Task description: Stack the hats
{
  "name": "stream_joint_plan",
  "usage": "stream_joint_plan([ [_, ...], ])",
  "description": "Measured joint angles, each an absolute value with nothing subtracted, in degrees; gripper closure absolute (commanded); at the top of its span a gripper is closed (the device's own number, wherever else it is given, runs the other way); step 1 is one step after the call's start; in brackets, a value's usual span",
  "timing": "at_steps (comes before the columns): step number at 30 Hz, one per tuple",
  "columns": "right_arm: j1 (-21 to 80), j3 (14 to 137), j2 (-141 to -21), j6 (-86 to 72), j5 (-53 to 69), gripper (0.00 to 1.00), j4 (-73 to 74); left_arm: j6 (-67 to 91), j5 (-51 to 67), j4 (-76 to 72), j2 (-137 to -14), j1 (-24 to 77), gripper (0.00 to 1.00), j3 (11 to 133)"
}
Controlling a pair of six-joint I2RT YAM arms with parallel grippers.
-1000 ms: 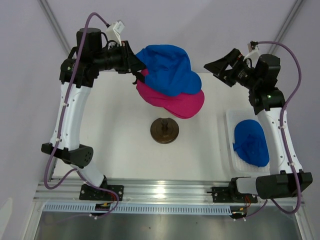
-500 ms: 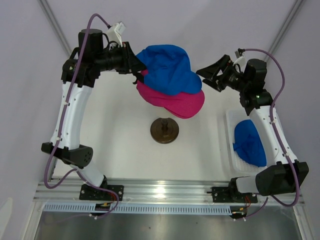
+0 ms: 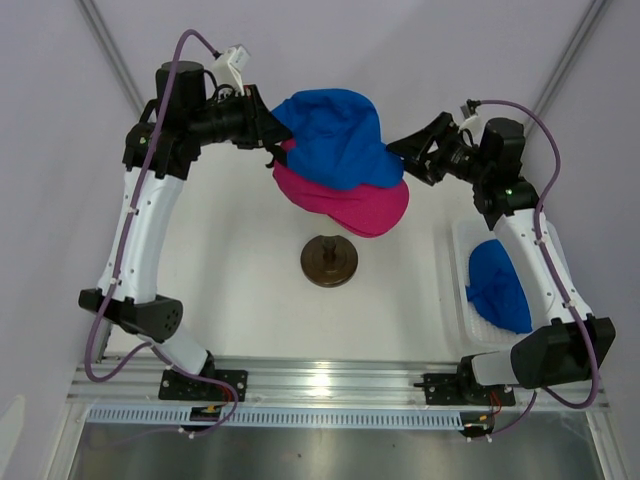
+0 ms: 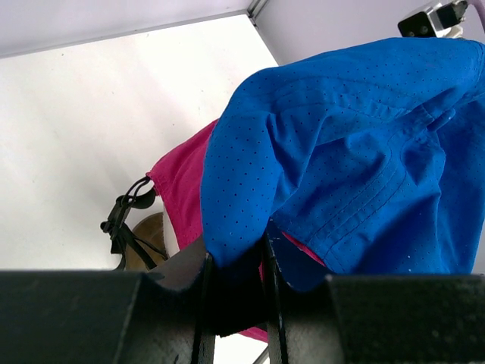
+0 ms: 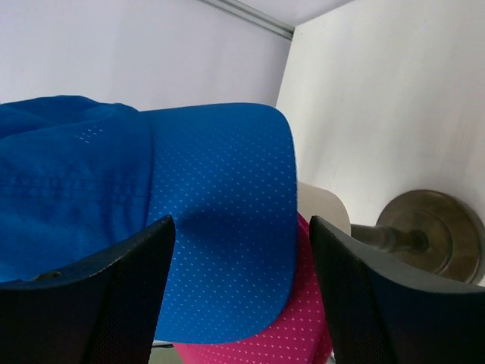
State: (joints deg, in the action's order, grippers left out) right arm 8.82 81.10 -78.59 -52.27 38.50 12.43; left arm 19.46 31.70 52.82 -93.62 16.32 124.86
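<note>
Now left gripper [image 4: 236,262] pinches top blue hat [image 4: 341,136] by its back edge, steadying it over pink hat [image 4: 186,189] just beneath; right gripper [image 5: 241,227] gapes, brim between its jaws, likely to square it.

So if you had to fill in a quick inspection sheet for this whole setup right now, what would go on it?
Surface: white table, bare parts look clean.
Job's things: upper blue cap lies over the pink cap; second blue cap sits in a pale tray on the right.
Clutter: nothing seen beyond a dark round stand and a cream head showing under the caps.
Tools: left tool pinches the upper blue cap's edge; right tool is open, a finger on either side of that cap's brim.
Cables: purple cables loop along both arms, clear of the caps.
Surroundings: pale walls; metal rail at the near edge.
</note>
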Motion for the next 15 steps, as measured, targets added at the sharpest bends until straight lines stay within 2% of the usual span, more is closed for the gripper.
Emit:
stream_joint_plan([
  [6,8.7,80.3,-77.7,-52.2,38.8,0.27,15.0,19.5,31.7,51.0,-92.4,16.3,0.99,122.7],
  [12,7.7,76.6,-74.7,-56.0,41.5,0.36,12.4,19.6,31.7,49.9,-91.9,16.3,0.99,121.5],
  [15,7.7,76.6,-74.7,-57.4,41.9,0.46,11.1,19.6,31.7,49.1,-91.4,16.3,0.99,120.7],
])
